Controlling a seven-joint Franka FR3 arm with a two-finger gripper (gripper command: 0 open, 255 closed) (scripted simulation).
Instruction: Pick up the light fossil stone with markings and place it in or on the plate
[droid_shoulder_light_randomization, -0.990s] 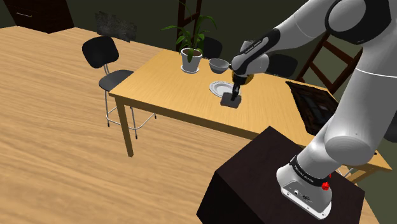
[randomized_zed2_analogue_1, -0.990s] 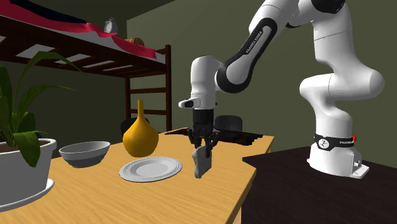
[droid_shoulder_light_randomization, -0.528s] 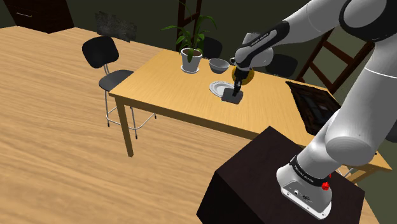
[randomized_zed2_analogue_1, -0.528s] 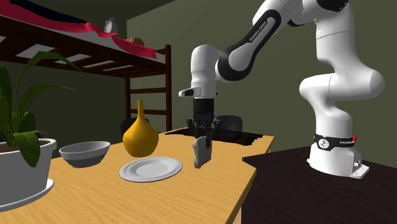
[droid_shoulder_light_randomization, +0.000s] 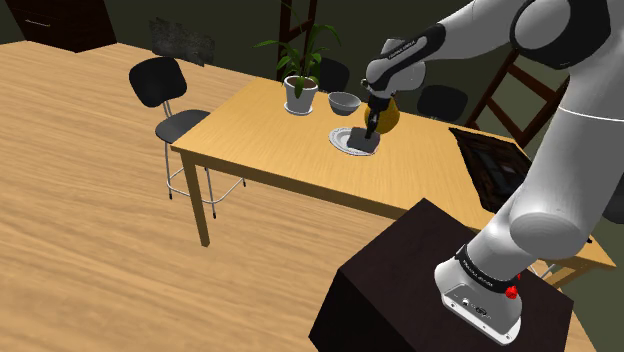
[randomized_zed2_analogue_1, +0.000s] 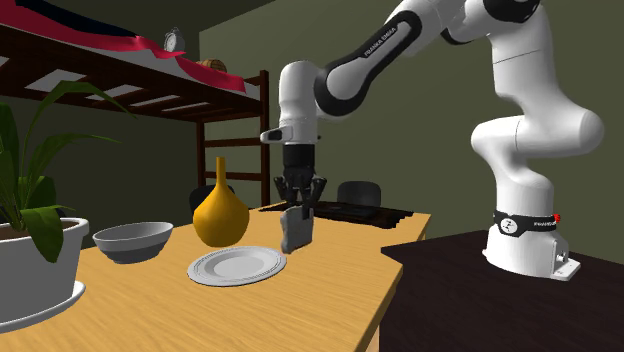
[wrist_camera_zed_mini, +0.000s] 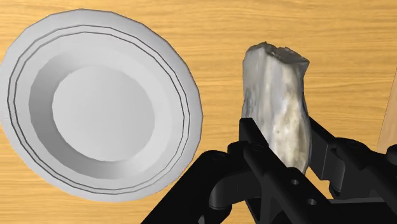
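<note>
My black gripper (randomized_zed2_analogue_1: 299, 206) is shut on a pale grey fossil stone (randomized_zed2_analogue_1: 296, 230) with mottled markings, which hangs in the air above the wooden table. In the wrist view the stone (wrist_camera_zed_mini: 277, 108) sits clasped between the two fingers (wrist_camera_zed_mini: 257, 143), with the white ridged plate (wrist_camera_zed_mini: 95, 121) beside it on the wood. The plate (randomized_zed2_analogue_1: 237, 265) lies flat on the table, just to the second exterior view's left of the hanging stone. From the shoulder view the gripper (droid_shoulder_light_randomization: 368, 131) holds the dark-looking stone (droid_shoulder_light_randomization: 363, 145) at the plate's (droid_shoulder_light_randomization: 341, 138) edge.
A yellow-orange vase (randomized_zed2_analogue_1: 220, 210), a grey bowl (randomized_zed2_analogue_1: 132, 241) and a potted plant (droid_shoulder_light_randomization: 299, 75) stand on the table (droid_shoulder_light_randomization: 260, 130) beyond the plate. A black chair (droid_shoulder_light_randomization: 168, 105) is by the table's end. My dark stand (droid_shoulder_light_randomization: 430, 280) is at the near side.
The arm has carried the stone toward the plate, to the left in the second exterior view, and slightly higher. The grip has stayed shut on it.
</note>
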